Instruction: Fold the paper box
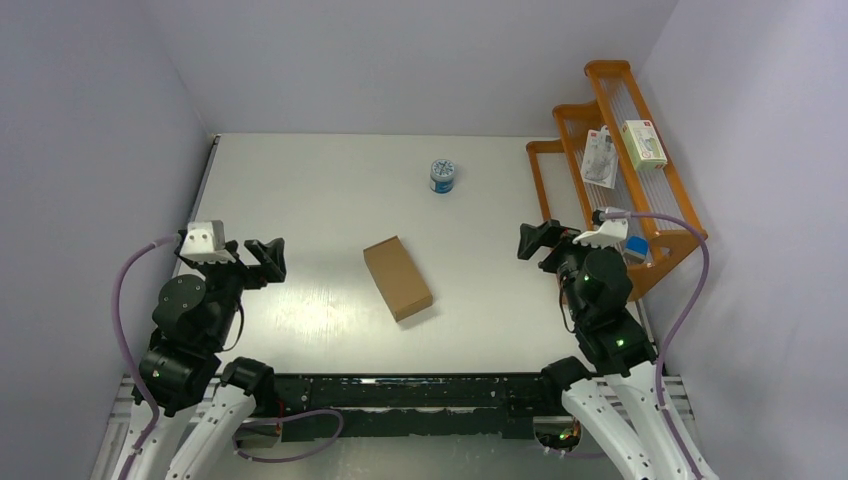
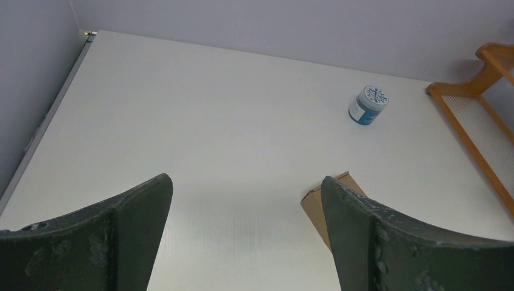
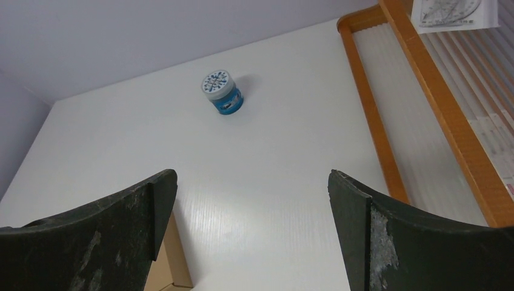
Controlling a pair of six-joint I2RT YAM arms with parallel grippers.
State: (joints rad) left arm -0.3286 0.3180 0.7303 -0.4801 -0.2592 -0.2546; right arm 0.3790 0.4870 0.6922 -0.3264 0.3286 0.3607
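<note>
On the white counter (image 1: 300,180) we see an orange rack (image 1: 660,200) along the right edge. At the middle lies the paper box (image 1: 397,278), closed up and flat (turned at a slant). Our left claw (image 1: 272,257) and right claw (image 1: 530,242) flank it, well apart from it, fingers spread wide. A small tin (image 1: 443,176) stands beyond.

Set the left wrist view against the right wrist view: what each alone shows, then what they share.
Left wrist only: the open left gripper and the grey strip along the table's left edge. Right wrist only: the open right gripper and a white printed package on the orange rack. Both: the blue-and-white tin, part of the paper box, that rack.
</note>
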